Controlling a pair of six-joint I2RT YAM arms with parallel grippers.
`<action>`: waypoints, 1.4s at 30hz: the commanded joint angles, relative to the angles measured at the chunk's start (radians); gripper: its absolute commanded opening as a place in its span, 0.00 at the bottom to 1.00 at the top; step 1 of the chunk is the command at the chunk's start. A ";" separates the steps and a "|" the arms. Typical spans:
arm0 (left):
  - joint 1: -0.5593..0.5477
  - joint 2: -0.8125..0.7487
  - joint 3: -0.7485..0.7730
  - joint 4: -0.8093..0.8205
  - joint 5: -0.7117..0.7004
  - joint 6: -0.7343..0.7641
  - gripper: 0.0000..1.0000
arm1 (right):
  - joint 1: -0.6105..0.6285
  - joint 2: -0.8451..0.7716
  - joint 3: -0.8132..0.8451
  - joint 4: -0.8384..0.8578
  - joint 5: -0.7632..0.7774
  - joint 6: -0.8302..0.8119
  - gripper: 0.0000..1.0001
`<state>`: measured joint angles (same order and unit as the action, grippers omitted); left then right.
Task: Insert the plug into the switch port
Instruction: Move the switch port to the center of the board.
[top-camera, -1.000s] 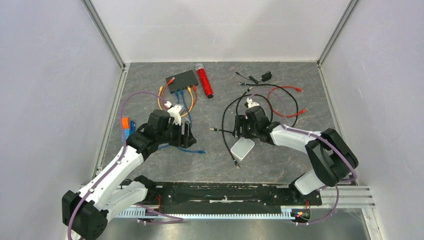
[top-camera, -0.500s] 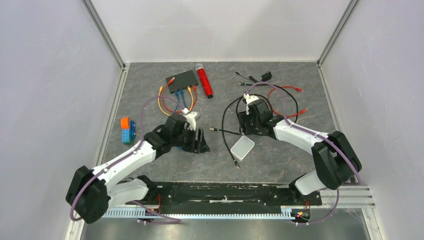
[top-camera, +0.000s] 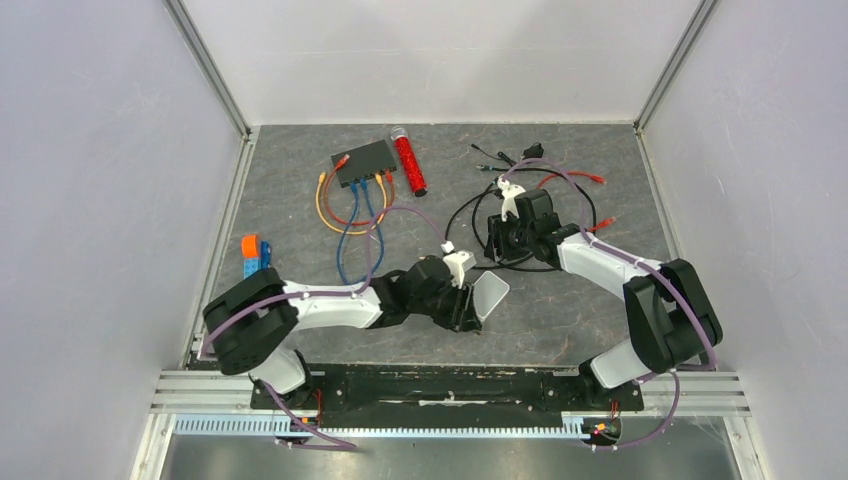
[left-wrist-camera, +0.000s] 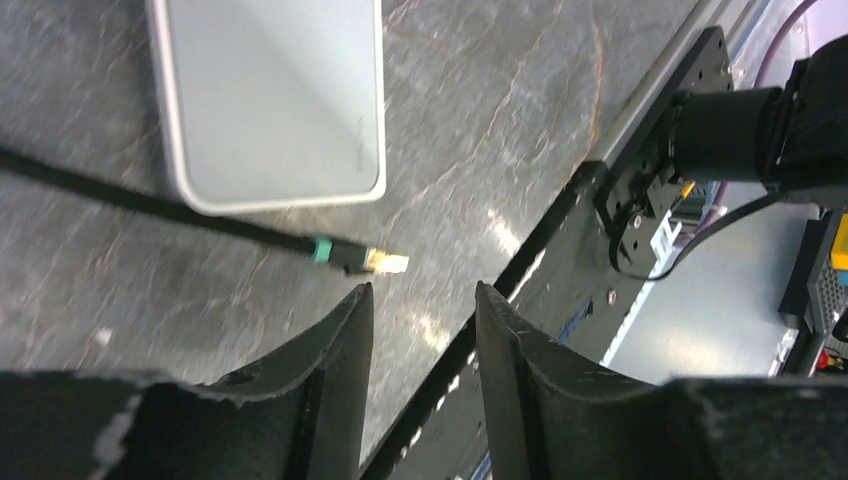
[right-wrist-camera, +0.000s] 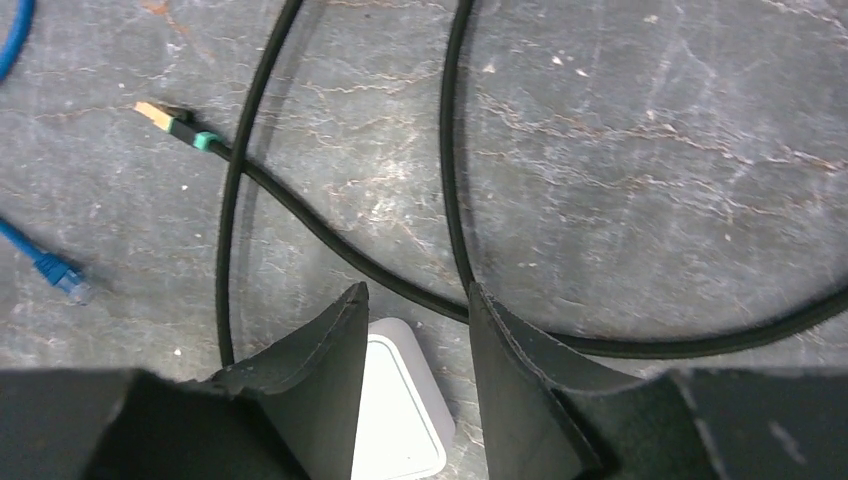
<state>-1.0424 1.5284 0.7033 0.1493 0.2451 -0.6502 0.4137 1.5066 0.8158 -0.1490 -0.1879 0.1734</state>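
Left gripper (top-camera: 466, 305) is just beside the white box (top-camera: 492, 288). Right gripper (top-camera: 502, 240) is mid-table. Switch port (top-camera: 366, 178) is far back-left, well apart from both.
Left wrist: fingers apart, empty; gold-tipped plug (left-wrist-camera: 385, 262) lies just beyond the tips.
Right wrist: fingers apart, empty; black cable (right-wrist-camera: 452, 150) runs beyond the tips.

Plugged cables (top-camera: 366, 200) fan before the switch box (top-camera: 364, 158), red cylinder (top-camera: 409, 163) beside.
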 joint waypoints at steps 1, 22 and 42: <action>-0.032 0.072 0.075 0.161 -0.043 -0.038 0.47 | -0.009 0.019 0.018 0.045 -0.097 -0.032 0.43; 0.032 0.190 0.241 -0.099 -0.188 0.131 0.60 | -0.086 -0.238 -0.099 -0.065 0.217 0.159 0.63; -0.019 0.126 0.180 0.171 -0.032 0.002 0.61 | -0.120 -0.410 -0.144 -0.086 0.079 0.038 0.61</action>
<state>-1.0939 1.7523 0.8776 0.3405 0.2481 -0.6666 0.2966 1.1431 0.7033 -0.2546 -0.0235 0.2558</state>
